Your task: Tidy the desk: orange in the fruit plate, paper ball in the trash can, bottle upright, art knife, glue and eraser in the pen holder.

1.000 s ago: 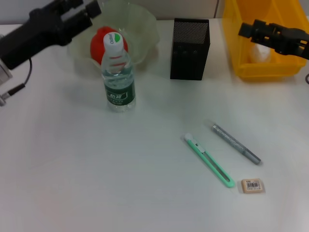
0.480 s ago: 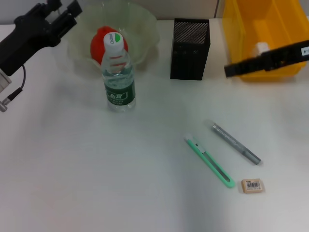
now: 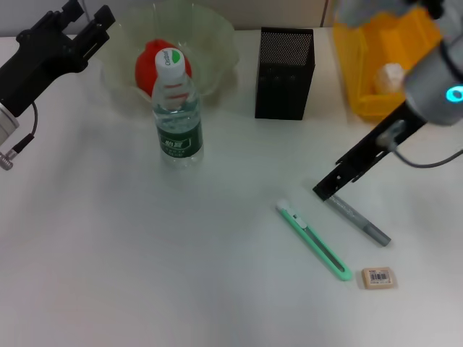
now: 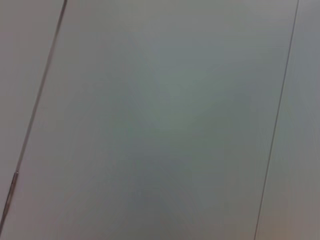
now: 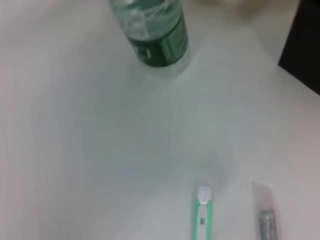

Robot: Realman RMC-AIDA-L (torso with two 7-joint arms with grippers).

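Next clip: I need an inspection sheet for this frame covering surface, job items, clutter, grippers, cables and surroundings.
Surface: white desk, nothing spilled.
Job's things: orange in the fruit plate; bottle upright in front of it; paper ball in the yellow trash can; art knife, glue and eraser lying on the desk, apart; pen holder contents not visible.
Clutter: nothing seen.
Grippers: left gripper raised at the far left beside the plate, fingers open; right gripper low over the glue's upper end.
Cables: one at the left arm, one at the right arm.
Surroundings: the left wrist view shows only plain panels.
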